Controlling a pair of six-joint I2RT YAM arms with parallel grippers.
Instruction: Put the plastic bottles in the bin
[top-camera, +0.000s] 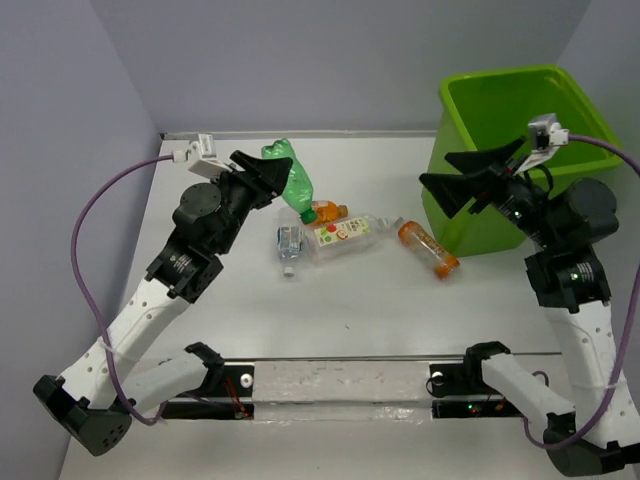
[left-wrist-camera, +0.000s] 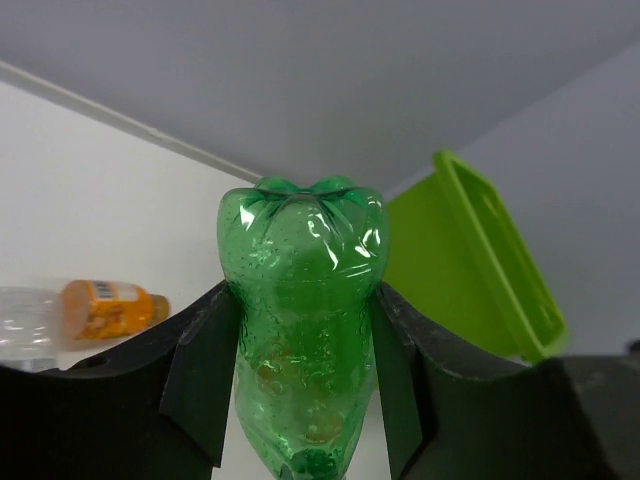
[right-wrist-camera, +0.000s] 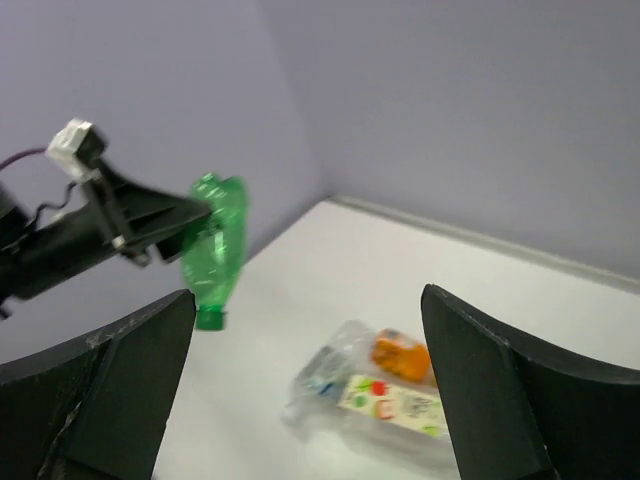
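**Green bottle aloft, bin waiting across the bench**

The left gripper is clamped on the green bottle, cap down, above the bench, left of centre. The right gripper gapes wide and empty beside the bin. The carry should probably pass to the right gripper, stay high over the rim, and let go only above the opening. What shows of the bin's inside looks bare; the other plastic bottles lie mid-bench.
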